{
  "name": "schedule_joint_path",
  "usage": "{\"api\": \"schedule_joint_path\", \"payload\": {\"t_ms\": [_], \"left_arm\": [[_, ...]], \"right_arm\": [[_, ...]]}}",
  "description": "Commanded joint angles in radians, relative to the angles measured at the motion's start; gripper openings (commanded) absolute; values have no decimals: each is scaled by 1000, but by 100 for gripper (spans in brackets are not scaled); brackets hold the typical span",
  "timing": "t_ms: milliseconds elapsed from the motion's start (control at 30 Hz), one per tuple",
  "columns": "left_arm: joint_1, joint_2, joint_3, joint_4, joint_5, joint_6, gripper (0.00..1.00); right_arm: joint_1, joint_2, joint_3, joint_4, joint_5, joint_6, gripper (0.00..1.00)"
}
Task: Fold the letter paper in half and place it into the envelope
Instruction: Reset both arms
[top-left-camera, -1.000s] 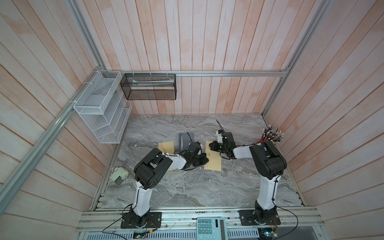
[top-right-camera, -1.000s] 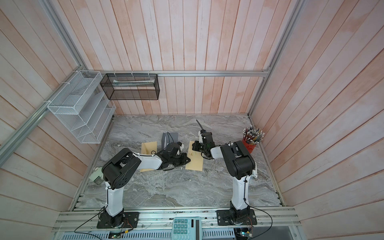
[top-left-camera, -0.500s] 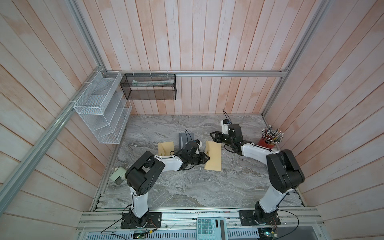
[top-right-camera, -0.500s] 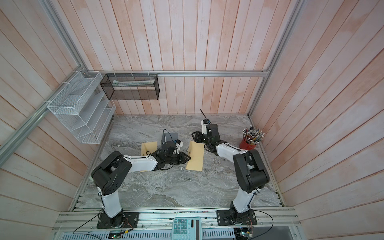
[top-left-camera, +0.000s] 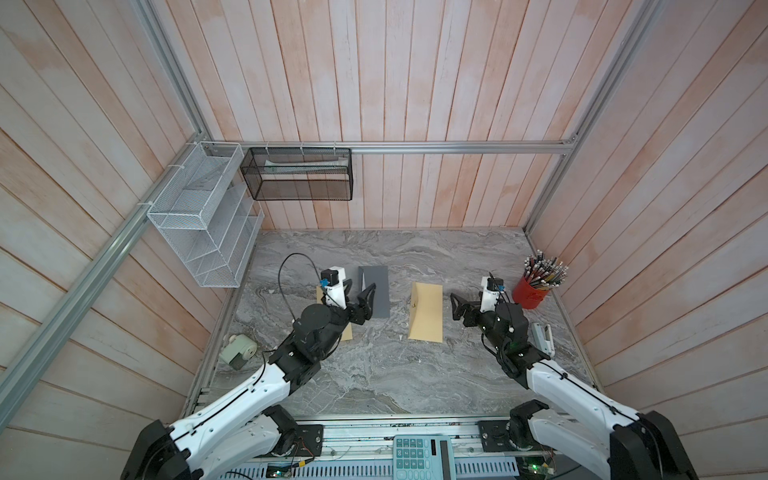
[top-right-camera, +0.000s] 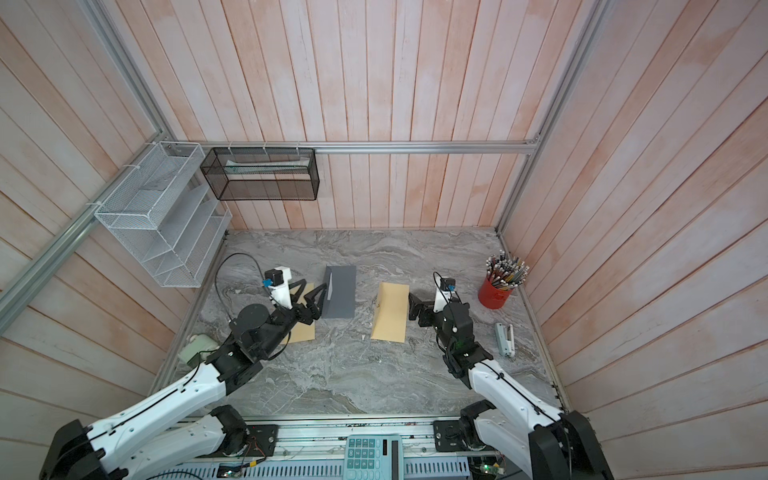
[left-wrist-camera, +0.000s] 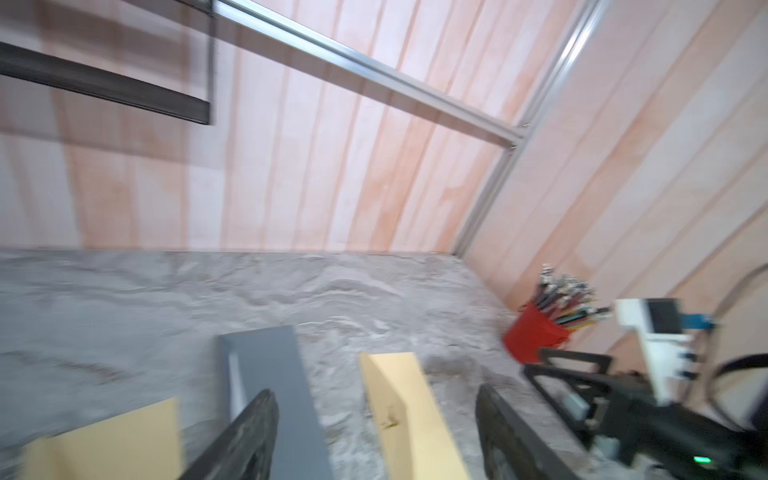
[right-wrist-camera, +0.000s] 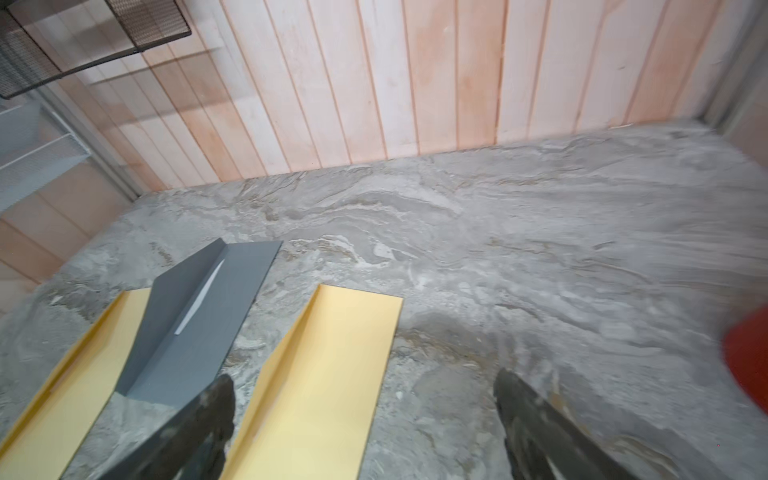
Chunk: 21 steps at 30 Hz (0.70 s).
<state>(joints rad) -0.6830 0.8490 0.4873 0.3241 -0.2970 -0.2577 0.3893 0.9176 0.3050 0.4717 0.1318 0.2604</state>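
Note:
A tan envelope (top-left-camera: 426, 312) (top-right-camera: 390, 312) lies flat in the middle of the marble table with its long flap raised a little. A grey envelope (top-left-camera: 376, 291) (right-wrist-camera: 199, 316) lies to its left with a thin white sliver in its fold. A second tan envelope (top-right-camera: 302, 328) lies partly under my left arm. The letter paper is hidden as a loose sheet. My left gripper (top-left-camera: 359, 291) (left-wrist-camera: 374, 399) hovers open at the grey envelope's left edge, holding nothing. My right gripper (top-left-camera: 457, 307) (right-wrist-camera: 365, 380) stands open and empty just right of the middle tan envelope.
A red cup of pencils (top-left-camera: 532, 293) stands at the right wall, with a stapler (top-left-camera: 542, 338) nearer the front. A pale green sharpener (top-left-camera: 239, 353) sits at the left edge. A white wire rack (top-left-camera: 203, 220) and a black mesh basket (top-left-camera: 297, 178) hang on the walls.
Both grippers were shut at the middle tan envelope; both have opened and drawn back, the left arm leftward, the right arm rightward. The envelope lies let go on the table.

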Motion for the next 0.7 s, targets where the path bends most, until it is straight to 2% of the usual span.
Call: {"api": "schedule_joint_path", "payload": {"t_ms": [0,67,167,267,367,500,600,667], "left_arm": [[42,-121,-127,-41,-237,174,79],[95,-179,-191,-40,-256,196,80],[219,-204,-264,3,-199,203,85],[340,-153,-342,158,-147,213,89],[451,-25,-400,326,-82,216,91],[551,137,-380,430,19,228,92],[614,252,-401,647,116,229,94],[634,347,-386,741,151,248,100]], "right_arm": [[-4,-99,-77,126,208,-115,99],[-27,-87,-104,169,268,-161,98],[-117,1,-103,228,222,-169,99],[-141,121,-95,350,233,-263,99],[-171,272,-114,531,275,-339,98],[-257,411,-171,768,152,-352,99],[-346,465,-150,784,-25,-306,98],[-372,535,-148,831,-71,-296,99]]}}
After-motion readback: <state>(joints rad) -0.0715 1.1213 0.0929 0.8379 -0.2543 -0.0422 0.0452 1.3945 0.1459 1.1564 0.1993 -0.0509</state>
